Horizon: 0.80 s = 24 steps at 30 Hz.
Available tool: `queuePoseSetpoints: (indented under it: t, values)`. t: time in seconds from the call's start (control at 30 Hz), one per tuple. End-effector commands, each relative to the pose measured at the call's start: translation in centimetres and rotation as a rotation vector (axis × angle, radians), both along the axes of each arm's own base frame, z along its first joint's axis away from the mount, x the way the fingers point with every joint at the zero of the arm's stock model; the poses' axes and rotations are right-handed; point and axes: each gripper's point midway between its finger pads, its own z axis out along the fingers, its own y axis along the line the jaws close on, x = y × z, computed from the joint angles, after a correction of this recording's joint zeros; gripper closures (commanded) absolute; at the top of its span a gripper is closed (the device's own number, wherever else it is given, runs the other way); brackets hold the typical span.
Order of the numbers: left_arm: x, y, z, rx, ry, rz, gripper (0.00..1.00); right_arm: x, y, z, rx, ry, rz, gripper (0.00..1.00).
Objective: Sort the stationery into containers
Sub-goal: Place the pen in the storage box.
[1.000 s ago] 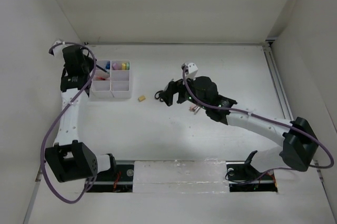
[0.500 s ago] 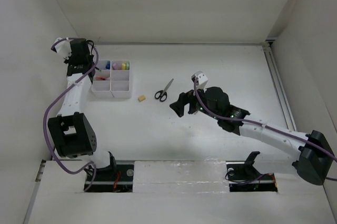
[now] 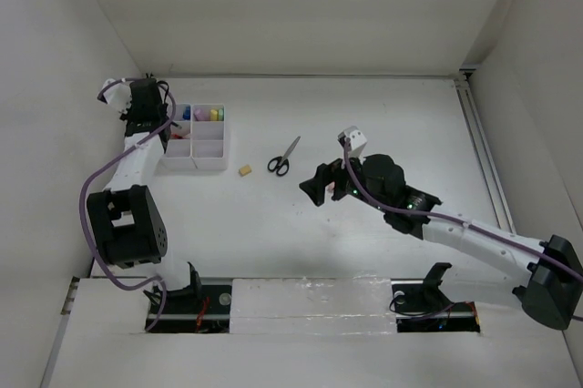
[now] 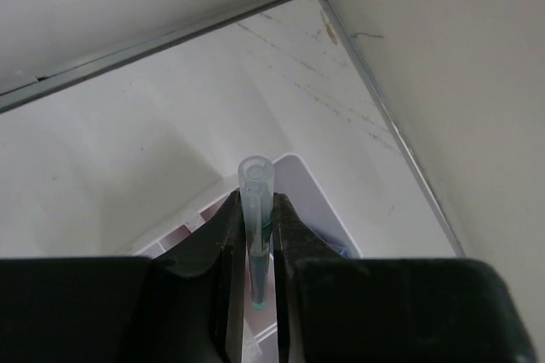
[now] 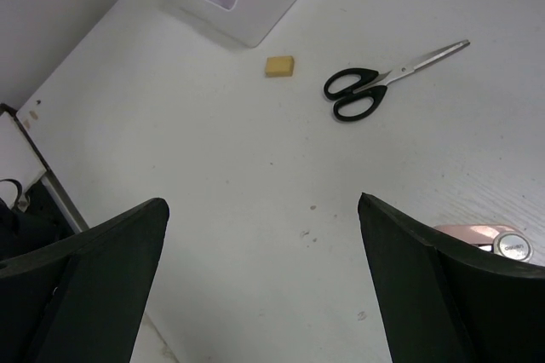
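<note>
Now left jaws clamp clear pen [image 4: 255, 201] over tray [image 3: 208, 164]; right jaws spread wide, scissors [image 5: 383, 83] ahead, well apart.

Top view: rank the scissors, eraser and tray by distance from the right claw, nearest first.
1. Scissors, just beyond the right claw, to its left.
2. Eraser, further left.
3. Tray, farthest left.
</note>
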Motion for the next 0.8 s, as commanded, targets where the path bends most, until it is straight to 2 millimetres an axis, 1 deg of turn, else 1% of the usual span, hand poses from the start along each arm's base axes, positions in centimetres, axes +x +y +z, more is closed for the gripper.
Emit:
queuePoseSetpoints:
  t: [0.0, 0.1, 0.13, 0.17, 0.2, 0.23, 0.27, 0.33, 0.37, 0.4, 0.43, 0.47, 0.5, 0.53, 0.57, 0.6, 0.63, 0.67, 0.7, 0.73, 0.77]
  values:
    - [1.1, 0.0, 0.0, -0.025, -0.061, 0.004, 1.0, 0.4, -0.7, 1.4, 0.019, -0.044, -0.023, 0.01]
    - [0.9, -0.1, -1.4, -0.047, -0.044, 0.014, 1.0, 0.3, -0.7, 1.0, 0.012, -0.038, -0.023, 0.01]
    - [1.0, -0.1, -1.2, -0.046, -0.055, 0.013, 0.94, 0.3, -0.7, 1.0, 0.012, -0.038, -0.023, 0.01]
    - [1.0, -0.3, -1.7, -0.051, -0.057, 0.003, 0.9, 0.2, -0.9, 1.1, 0.013, -0.039, -0.023, 0.01]
    - [1.2, -0.3, -1.5, -0.049, -0.069, 0.002, 0.85, 0.2, -0.9, 1.1, 0.007, -0.045, -0.021, 0.01]
    - [1.1, -0.5, -1.9, -0.055, -0.06, -0.006, 0.82, 0.2, -0.9, 1.1, 0.007, -0.045, -0.021, 0.01]
    - [1.1, -0.5, -1.9, -0.055, -0.06, -0.006, 0.74, 0.1, -1.0, 0.7, 0.0, -0.039, -0.021, 0.01]
    - [1.0, -0.5, -1.9, -0.048, -0.055, -0.009, 0.57, 0.1, -1.0, 0.7, 0.0, -0.039, -0.021, 0.01]
    - [1.0, -0.6, -1.5, -0.051, -0.064, -0.019, 0.49, 0.3, -1.1, 0.7, -0.002, -0.041, -0.029, 0.01]
    - [0.9, -0.7, -0.8, -0.049, -0.079, -0.02, 0.43, 0.3, -1.1, 0.7, -0.002, -0.041, -0.029, 0.01]
    - [0.9, -1.2, -0.2, -0.047, -0.093, -0.031, 0.33, 0.4, -1.2, 0.7, -0.004, -0.043, -0.041, 0.01]
    - [0.7, -2.1, 1.0, -0.044, -0.124, -0.05, 0.27, 0.7, -1.3, 1.3, 0.004, -0.053, -0.052, 0.01]
    - [0.8, -2.8, 1.9, -0.032, -0.139, -0.077, 0.21, 0.9, -1.3, 1.2, -0.006, -0.048, -0.062, 0.01]
    - [0.8, -2.7, 3.3, -0.016, -0.162, -0.084, 0.16, 1.2, -1.3, 0.8, -0.017, -0.043, -0.075, 0.01]
    - [0.9, -3.8, 4.2, -0.012, -0.167, -0.118, 0.0, 1.4, -1.5, 0.6, -0.034, -0.034, -0.088, 0.01]
    - [0.9, -4.5, 5.7, -0.005, -0.183, -0.148, 0.0, 1.7, -1.7, 0.4, -0.047, -0.031, -0.109, 0.01]
    - [1.0, -5.0, 7.7, -0.011, -0.207, -0.173, 0.0, 2.1, -1.6, 0.6, -0.057, -0.028, -0.123, 0.01]
    - [0.7, -5.6, 9.2, -0.013, -0.221, -0.211, 0.0, 2.2, -2.0, 0.3, -0.08, -0.016, -0.139, 0.01]
    - [0.5, -5.8, 10.4, -0.015, -0.232, -0.223, 0.0, 2.8, -2.5, 0.0, -0.093, -0.003, -0.188, 0.01]
    - [0.0, -6.1, 12.1, -0.018, -0.238, -0.236, 0.0, 2.9, -3.0, -0.4, -0.105, 0.008, -0.221, 0.01]
    - [-0.5, -6.3, 13.2, -0.013, -0.245, -0.251, 0.0, 3.4, -3.4, -0.5, -0.114, 0.018, -0.26, 0.01]
